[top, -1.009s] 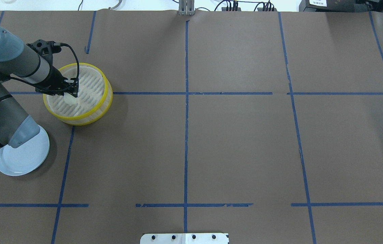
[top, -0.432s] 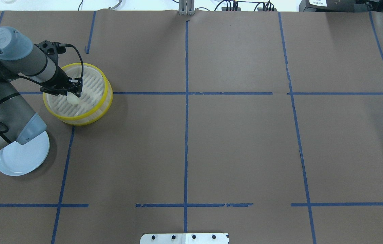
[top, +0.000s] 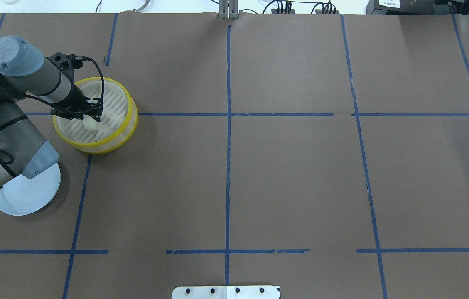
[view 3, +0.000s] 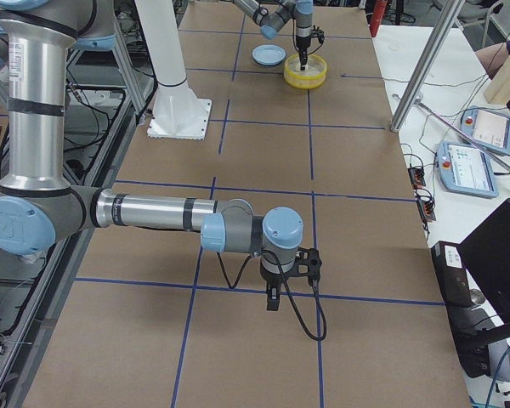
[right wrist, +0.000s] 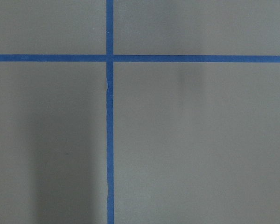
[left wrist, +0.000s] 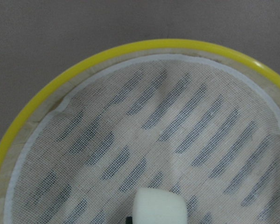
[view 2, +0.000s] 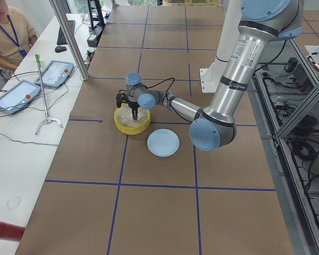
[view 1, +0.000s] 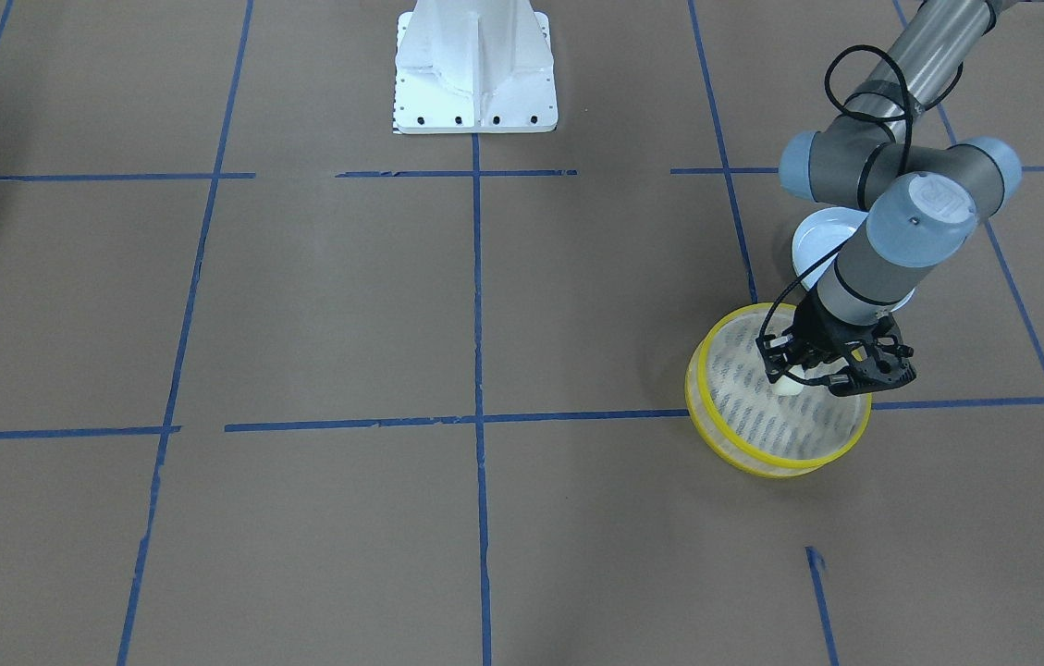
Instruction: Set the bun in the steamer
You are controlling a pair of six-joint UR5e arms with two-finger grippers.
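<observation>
The steamer (top: 98, 148), a round basket with yellow rims and a slotted whitish floor, stands at the table's left. My left gripper (top: 93, 114) hangs over its inside and is shut on the bun (top: 91, 123), a small cream-white lump held just above the floor. The front-facing view shows the same gripper (view 1: 794, 375), bun (view 1: 790, 388) and steamer (view 1: 762, 462). In the left wrist view the bun (left wrist: 159, 207) sits at the bottom edge over the slotted floor, inside the yellow rim (left wrist: 154, 44). My right gripper (view 3: 273, 302) shows only in the exterior right view, low over bare table; I cannot tell its state.
A pale blue plate (top: 26, 195) lies near the steamer on the robot's side, partly under the left arm's elbow. The table is brown paper with blue tape lines. The robot's white base (view 1: 475, 69) stands at the table's robot-side edge.
My left gripper has shifted slightly to the right over the steamer's floor, with the bun still in it. The steamer and plate have not moved.
</observation>
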